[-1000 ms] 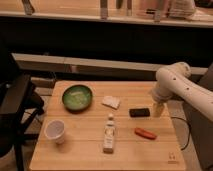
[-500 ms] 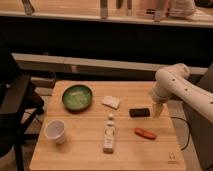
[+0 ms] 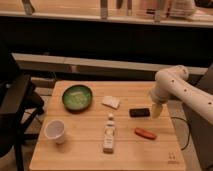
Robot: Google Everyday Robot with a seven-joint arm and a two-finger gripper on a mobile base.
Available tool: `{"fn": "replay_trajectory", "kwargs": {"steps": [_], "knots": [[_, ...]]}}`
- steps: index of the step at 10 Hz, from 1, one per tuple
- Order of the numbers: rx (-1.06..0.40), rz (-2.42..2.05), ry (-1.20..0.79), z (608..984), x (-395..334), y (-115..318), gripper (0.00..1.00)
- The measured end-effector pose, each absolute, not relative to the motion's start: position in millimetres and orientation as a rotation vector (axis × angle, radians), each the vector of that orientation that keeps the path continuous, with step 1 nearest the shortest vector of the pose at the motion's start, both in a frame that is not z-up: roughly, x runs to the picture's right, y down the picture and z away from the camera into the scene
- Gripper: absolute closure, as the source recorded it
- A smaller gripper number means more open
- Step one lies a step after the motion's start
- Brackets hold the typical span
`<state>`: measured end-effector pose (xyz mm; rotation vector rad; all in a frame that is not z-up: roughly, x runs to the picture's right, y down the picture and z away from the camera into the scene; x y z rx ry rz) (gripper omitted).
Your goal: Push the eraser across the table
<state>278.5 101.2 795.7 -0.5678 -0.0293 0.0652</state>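
The eraser [image 3: 139, 112], a small flat black block, lies on the right part of the light wooden table [image 3: 90, 150]. My gripper [image 3: 157, 111] hangs from the white arm just right of the eraser, close to its right end, well above the tabletop. It does not touch the eraser.
An orange-red oblong item [image 3: 145, 133] lies in front of the eraser. A white wedge-shaped piece [image 3: 111, 102] lies to its left. A green bowl [image 3: 77, 97] is at the back left, a white cup [image 3: 55, 131] at the front left, a small bottle [image 3: 109, 134] lies in the middle. A dark chair [image 3: 15, 110] stands left of the table.
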Motion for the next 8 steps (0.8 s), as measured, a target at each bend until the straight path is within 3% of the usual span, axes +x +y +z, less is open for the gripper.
{"fn": "replay_trajectory", "kwargs": {"steps": [3,4,5,8], "knots": [[-0.569,0.073,-0.036,799.2,279.1,104.4,0.20],[-0.568,0.075,-0.038,800.3,278.5,104.6,0.23],[-0.569,0.078,-0.041,802.3,278.5,106.1,0.28],[-0.571,0.087,-0.046,806.6,278.3,109.3,0.61]]}}
